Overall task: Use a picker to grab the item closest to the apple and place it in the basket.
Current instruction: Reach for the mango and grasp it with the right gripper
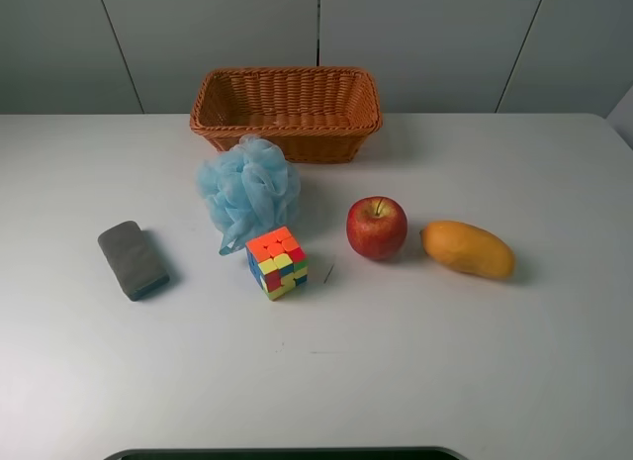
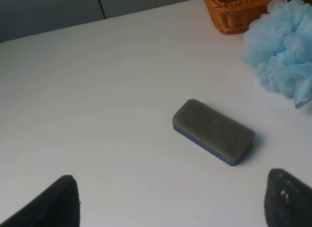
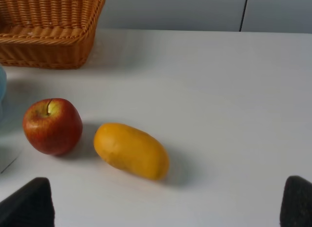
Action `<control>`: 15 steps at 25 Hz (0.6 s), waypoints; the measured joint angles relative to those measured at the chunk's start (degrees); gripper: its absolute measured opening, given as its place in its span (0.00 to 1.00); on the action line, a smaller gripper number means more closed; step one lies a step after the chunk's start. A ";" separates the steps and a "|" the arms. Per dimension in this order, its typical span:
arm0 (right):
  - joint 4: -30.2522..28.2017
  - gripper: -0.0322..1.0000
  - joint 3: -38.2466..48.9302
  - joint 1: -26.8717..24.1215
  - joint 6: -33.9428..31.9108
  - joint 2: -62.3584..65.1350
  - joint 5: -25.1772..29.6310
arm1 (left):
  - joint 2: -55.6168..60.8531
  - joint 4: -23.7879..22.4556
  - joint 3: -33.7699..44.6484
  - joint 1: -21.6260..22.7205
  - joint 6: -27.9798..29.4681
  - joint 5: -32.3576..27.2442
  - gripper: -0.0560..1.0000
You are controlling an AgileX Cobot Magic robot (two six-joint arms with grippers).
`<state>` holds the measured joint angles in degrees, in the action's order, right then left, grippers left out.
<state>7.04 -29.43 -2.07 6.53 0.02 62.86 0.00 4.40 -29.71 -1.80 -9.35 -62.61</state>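
The target is the mango (image 1: 468,249), which lies on its side on the white surface (image 1: 554,361) just to the right of the apple (image 1: 376,228), apart from it by a narrow gap. The puzzle cube (image 1: 277,262) on the apple's left sits farther off. The basket (image 1: 287,134) stands at the far centre, open side up. The right tool (image 3: 161,205) hangs above the near right of the surface with its jaws spread wide and empty; the left tool (image 2: 170,202) is likewise wide and empty, over the grey eraser (image 2: 213,132) at the left. Expect the mango to be moderately heavy, smooth-skinned and rounded, so it may roll or slip under a pinch (firm pressure could also bruise it). Judged best grip: across the short axis at mid-length, jaws square to the long axis, with moderate closing force.
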 joint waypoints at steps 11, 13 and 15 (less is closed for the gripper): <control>0.00 0.71 0.00 0.00 0.00 0.00 0.00 | 0.00 0.00 0.00 0.00 0.00 0.00 0.74; 0.00 0.71 0.00 0.00 0.00 0.00 0.00 | 0.00 0.00 0.00 0.00 0.00 0.00 0.74; 0.12 0.71 0.00 0.00 0.00 0.00 0.00 | 0.00 0.00 0.00 0.00 0.00 0.00 0.74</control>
<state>7.15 -29.43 -2.07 6.53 0.02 62.86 0.00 4.40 -29.71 -1.80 -9.35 -62.61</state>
